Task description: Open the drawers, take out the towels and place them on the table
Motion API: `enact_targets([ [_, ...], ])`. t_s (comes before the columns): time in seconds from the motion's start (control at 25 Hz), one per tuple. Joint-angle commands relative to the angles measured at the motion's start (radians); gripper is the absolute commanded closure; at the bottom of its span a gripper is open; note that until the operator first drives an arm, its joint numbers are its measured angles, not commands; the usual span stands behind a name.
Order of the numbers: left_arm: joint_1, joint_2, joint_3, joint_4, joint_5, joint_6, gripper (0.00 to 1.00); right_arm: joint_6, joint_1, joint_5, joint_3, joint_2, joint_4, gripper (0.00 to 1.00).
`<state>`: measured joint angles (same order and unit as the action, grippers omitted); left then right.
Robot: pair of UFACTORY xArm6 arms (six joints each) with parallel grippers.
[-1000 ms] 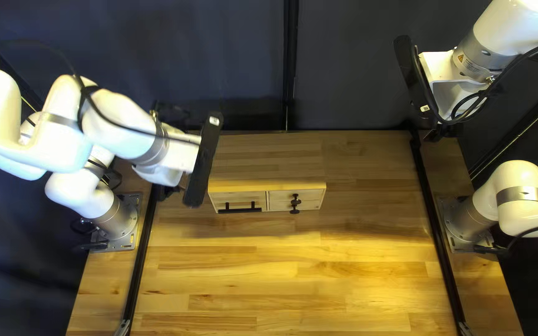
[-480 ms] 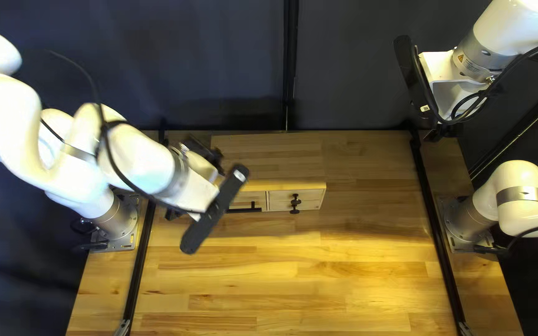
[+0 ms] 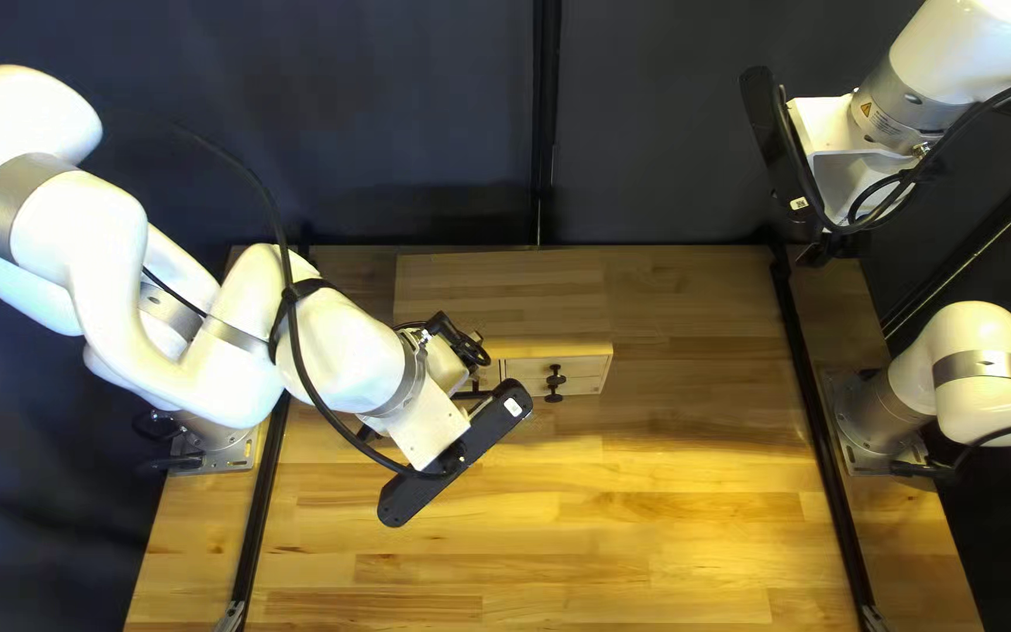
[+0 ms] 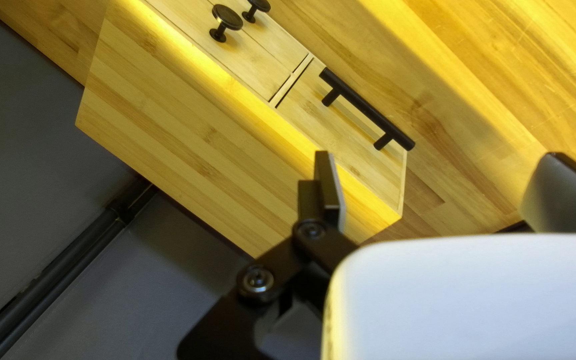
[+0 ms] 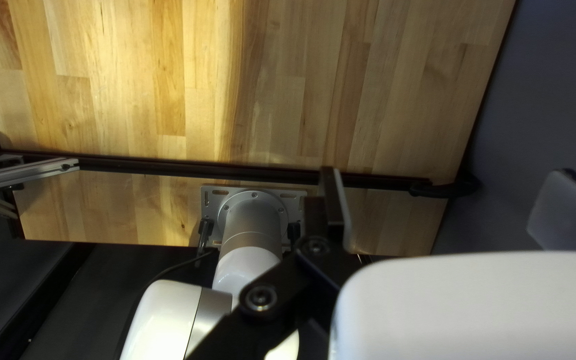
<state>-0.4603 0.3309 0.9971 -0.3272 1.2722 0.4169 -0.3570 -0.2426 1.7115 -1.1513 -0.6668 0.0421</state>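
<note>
Slippage is the main worry: the drawer chest [image 3: 549, 351] looks light and seems to stand loose on the table [image 3: 558, 527]. A pull on the bar handle [image 4: 366, 110] may therefore drag the whole box toward the near edge instead of freeing the drawer. The right gripper [image 5: 445, 175], spread wide and empty above the table's right edge, is well apart and cannot brace it. The left gripper [image 4: 438, 160] hovers above the chest's left end, fully open with nothing between its fingers; dropped from there, a fingertip may land on the top or the drawer front rather than astride the bar. The chest sits in the table's far half, about midway between the left and right edges. Its long axis lies parallel to the far edge and its fronts face the near edge. The bar runs along that same axis; the two knobs [image 4: 225, 20] beside it point at the near edge.
</note>
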Motion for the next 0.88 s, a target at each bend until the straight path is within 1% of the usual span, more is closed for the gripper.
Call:
enact_targets([
  [0.04,0.004,0.005,-0.005,0.018,-0.001,0.000,0.00,0.000,0.000,0.000,0.000,0.000,0.000,0.00],
  [0.2,0.000,-0.029,-0.050,-0.010,-0.129,0.077,0.00,0.000,0.000,0.000,0.000,0.000,0.000,0.00],
  [0.24,-0.002,-0.038,-0.062,-0.016,-0.162,0.115,0.00,0.000,0.000,0.000,0.000,0.000,0.000,0.00],
  [0.4,0.003,-0.073,-0.084,-0.028,-0.254,0.211,0.00,0.000,0.000,0.000,0.000,0.000,0.000,0.00],
  [0.44,0.015,-0.094,-0.082,-0.025,-0.282,0.253,0.00,0.000,0.000,0.000,0.000,0.000,0.000,0.00],
  [0.6,0.038,-0.168,-0.040,0.005,-0.322,0.378,0.00,0.000,0.000,0.000,0.000,0.000,0.000,0.00],
  [0.72,0.074,-0.235,-0.003,0.061,-0.361,0.520,0.00,0.000,0.000,0.000,0.000,0.000,0.000,0.00],
  [0.88,0.110,-0.331,0.067,0.127,-0.369,0.677,0.00,0.000,0.000,0.000,0.000,0.000,0.000,0.00],
])
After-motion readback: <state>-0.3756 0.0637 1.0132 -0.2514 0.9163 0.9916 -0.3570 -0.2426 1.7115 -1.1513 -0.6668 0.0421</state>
